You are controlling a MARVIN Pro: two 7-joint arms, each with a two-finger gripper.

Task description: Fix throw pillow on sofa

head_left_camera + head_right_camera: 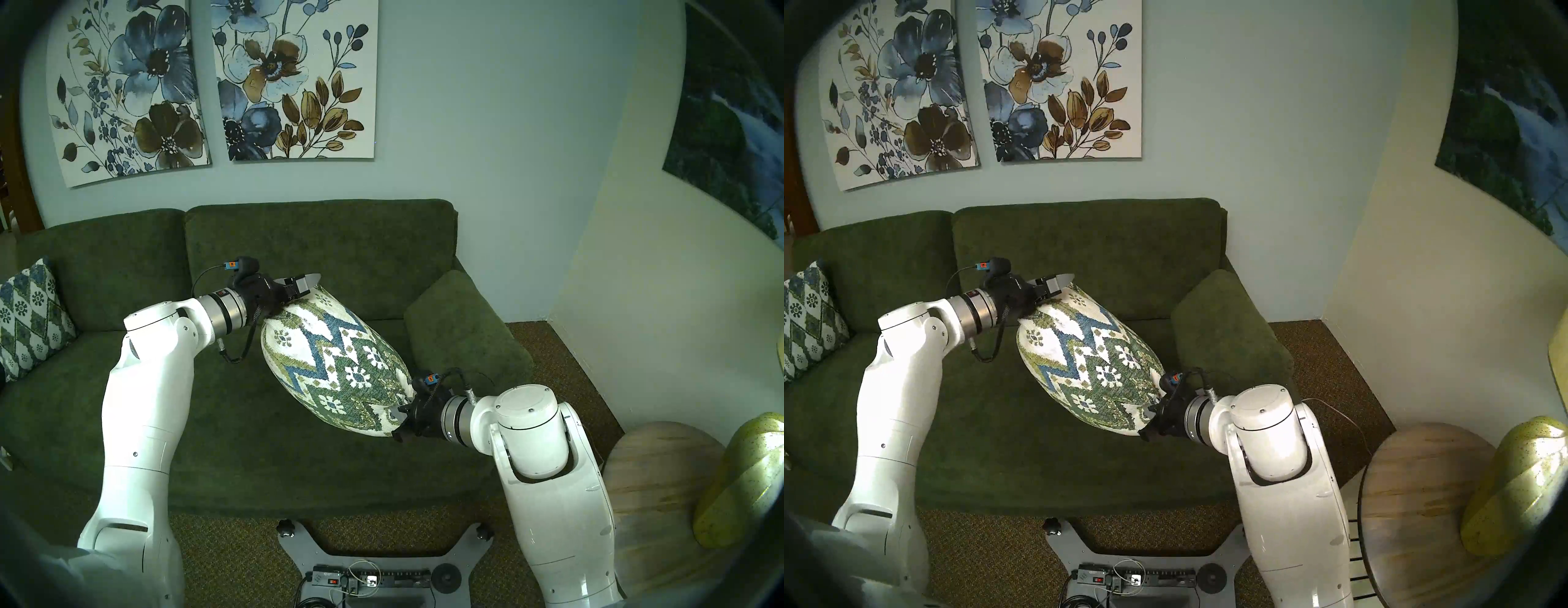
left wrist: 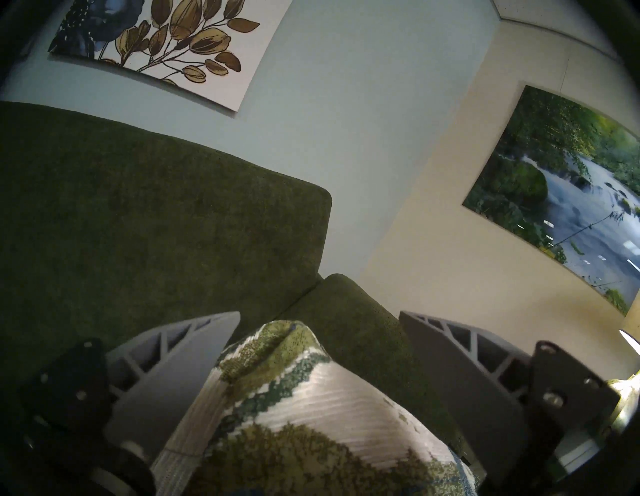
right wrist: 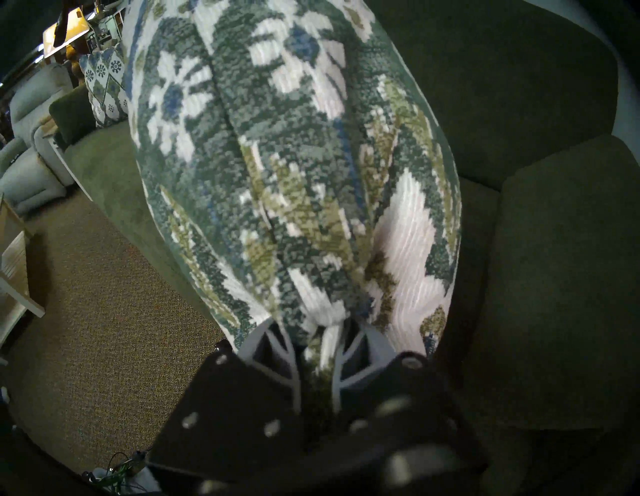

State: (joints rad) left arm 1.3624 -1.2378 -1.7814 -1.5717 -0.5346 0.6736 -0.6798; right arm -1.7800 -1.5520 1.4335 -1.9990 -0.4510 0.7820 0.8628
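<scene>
The throw pillow (image 1: 335, 361) (image 1: 1089, 361), cream with green-and-blue zigzags, lies slanted over the right seat of the dark green sofa (image 1: 212, 424). My left gripper (image 1: 312, 282) (image 2: 318, 313) is open at the pillow's far upper corner. That corner (image 2: 294, 346) sits loose between the grey fingers (image 2: 194, 346). My right gripper (image 1: 399, 418) (image 3: 317, 327) is shut on the pillow's near lower corner, and the fabric (image 3: 294, 173) bunches between its fingers. I cannot tell whether the pillow rests on the seat.
A blue-white diamond-lattice pillow (image 1: 29, 318) leans at the sofa's far left. The padded right sofa arm (image 1: 466, 335) is just behind my right wrist. A round wooden side table (image 1: 662, 501) holds a yellow-green lamp base (image 1: 742, 479). My base and a power strip (image 1: 369, 581) stand on the carpet.
</scene>
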